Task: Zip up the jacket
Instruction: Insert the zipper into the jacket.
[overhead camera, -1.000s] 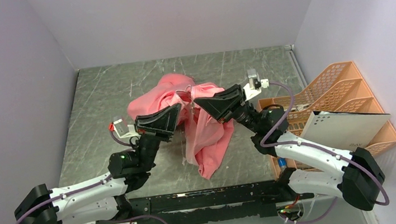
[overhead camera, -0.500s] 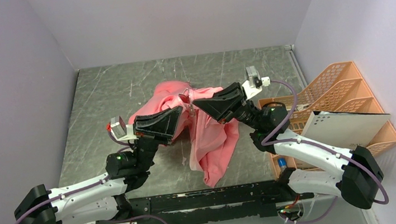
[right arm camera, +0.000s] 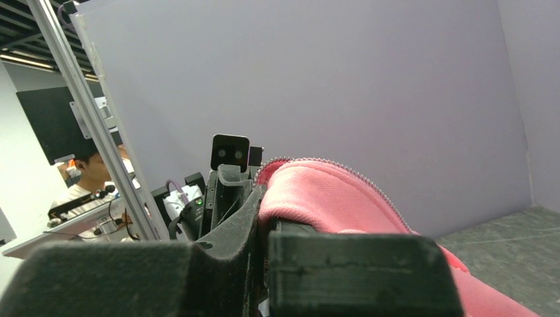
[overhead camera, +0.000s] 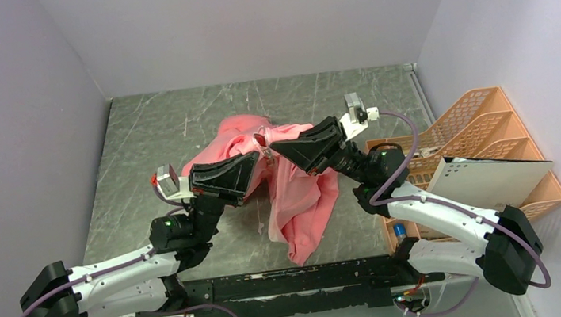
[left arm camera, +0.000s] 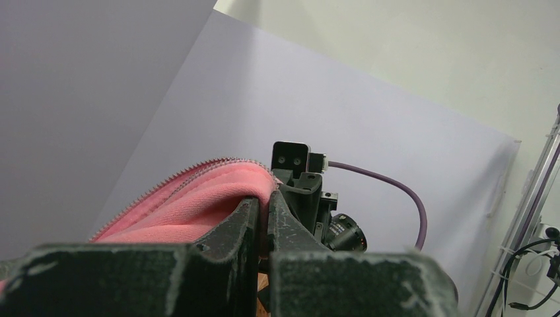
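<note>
Two claws, both clamped shut on the jacket point(overhead camera: 301, 196): left claw point(overhead camera: 255, 158) pinching one toothed zipper edge, right claw point(overhead camera: 276, 145) pinching the other, tips close together and facing each other. Holds the pink fabric raised at those pinches near the middle of the tabletop point(overhead camera: 147, 134), with the rest bunched behind and draping down toward the near edge. Sits left of an orange file rack point(overhead camera: 488, 115), apart from it.
</note>
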You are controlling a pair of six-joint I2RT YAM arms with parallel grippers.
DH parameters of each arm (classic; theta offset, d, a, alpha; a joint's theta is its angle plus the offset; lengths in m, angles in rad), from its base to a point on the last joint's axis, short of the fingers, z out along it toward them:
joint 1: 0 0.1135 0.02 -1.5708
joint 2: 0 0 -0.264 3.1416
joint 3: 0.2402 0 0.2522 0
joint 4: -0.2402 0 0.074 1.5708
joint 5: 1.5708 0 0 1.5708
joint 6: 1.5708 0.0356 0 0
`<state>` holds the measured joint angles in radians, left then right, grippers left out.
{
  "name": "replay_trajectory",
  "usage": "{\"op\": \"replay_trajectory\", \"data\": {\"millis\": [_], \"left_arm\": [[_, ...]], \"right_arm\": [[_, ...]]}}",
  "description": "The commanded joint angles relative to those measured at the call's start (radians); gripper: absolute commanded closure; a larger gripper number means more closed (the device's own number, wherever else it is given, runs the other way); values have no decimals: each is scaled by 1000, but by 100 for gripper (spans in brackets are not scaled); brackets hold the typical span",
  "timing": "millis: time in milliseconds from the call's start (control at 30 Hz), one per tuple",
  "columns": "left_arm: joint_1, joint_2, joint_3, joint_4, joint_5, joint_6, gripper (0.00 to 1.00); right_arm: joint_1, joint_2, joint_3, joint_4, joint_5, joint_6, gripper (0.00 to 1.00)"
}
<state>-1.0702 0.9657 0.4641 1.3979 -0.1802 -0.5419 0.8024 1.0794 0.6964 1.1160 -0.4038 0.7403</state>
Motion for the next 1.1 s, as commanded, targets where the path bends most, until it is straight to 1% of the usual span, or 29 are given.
{"op": "replay_trajectory", "data": {"millis": [0, 433, 1067], "left_arm": [[-4, -24, 55, 103, 35, 8, 95], [-4, -49, 36, 96, -28, 21, 95], [-4, -21, 31, 88, 20, 9, 95]], "right_arm": [[7, -17, 47, 67, -14, 6, 100], [8, -27, 42, 77, -11, 12, 100], [8, -3, 58, 96, -15, 36, 100]]}}
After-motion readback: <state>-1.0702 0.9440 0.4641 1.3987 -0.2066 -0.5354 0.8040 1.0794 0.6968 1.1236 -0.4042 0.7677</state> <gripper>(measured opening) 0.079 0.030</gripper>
